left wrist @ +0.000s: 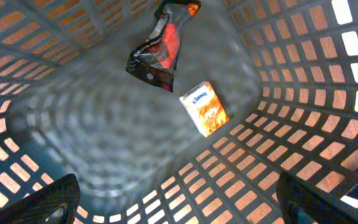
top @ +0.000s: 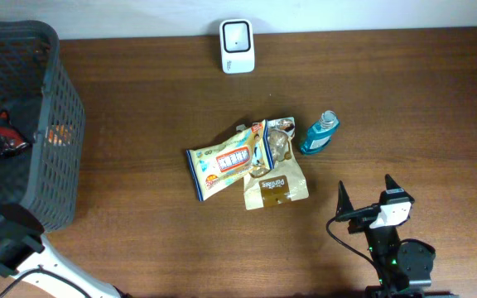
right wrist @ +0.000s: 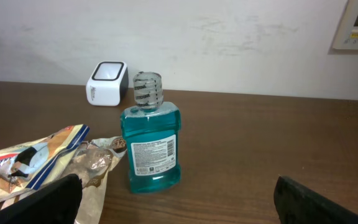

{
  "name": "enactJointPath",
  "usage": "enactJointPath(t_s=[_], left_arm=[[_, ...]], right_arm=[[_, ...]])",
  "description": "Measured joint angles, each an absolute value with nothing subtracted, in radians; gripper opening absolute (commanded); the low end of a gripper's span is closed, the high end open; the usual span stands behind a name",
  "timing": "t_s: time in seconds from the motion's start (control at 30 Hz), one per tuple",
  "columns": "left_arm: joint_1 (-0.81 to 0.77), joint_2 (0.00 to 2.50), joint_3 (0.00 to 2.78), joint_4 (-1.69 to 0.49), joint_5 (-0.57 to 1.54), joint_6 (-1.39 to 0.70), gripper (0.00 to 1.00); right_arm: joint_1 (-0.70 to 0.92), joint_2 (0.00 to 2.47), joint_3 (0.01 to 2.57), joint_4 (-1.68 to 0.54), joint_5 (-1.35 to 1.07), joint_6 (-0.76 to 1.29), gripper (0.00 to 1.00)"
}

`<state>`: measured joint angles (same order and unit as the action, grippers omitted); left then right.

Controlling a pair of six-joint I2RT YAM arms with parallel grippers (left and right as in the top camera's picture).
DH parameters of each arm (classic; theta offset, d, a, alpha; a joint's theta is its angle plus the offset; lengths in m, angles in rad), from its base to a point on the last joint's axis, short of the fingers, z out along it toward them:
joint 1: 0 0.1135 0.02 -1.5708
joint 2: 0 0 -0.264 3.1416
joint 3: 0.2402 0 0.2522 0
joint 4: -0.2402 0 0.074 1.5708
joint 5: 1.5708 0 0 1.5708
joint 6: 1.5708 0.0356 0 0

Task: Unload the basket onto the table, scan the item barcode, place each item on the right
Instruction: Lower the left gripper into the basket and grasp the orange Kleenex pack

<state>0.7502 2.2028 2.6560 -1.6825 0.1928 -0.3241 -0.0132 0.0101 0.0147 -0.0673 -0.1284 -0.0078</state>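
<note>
Far left of the scanner [top: 237, 45], the basket [top: 65, 108] holds a red packet [left wrist: 163, 46] and a tissue pack [left wrist: 205, 109]. My left gripper [left wrist: 179, 202] hangs over them, fingers apart and empty. In front of the scanner lie the snack bags [top: 247, 165]. Front-right of it the mouthwash bottle [right wrist: 152, 146] stands upright. Farther front-right, my right gripper [right wrist: 182, 202] is spread wide, holding nothing. I judge the pick comes next: close on an item in the basket, then turn its label toward the scanner.
</note>
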Motion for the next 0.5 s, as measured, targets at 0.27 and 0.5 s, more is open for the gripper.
enactJointPath(t_s=[0.27, 0.5], left_arm=[[0.633, 2.203, 2.655, -1.662, 0.103, -0.404, 0.99], [0.562, 2.203, 2.645, -1.634, -0.014, -0.499, 0.99]], right_arm=[[-0.013, 0.010, 0.015, -0.067, -0.128, -0.008, 0.98], [-0.013, 0.010, 0.015, -0.067, -0.128, -0.008, 0.98]])
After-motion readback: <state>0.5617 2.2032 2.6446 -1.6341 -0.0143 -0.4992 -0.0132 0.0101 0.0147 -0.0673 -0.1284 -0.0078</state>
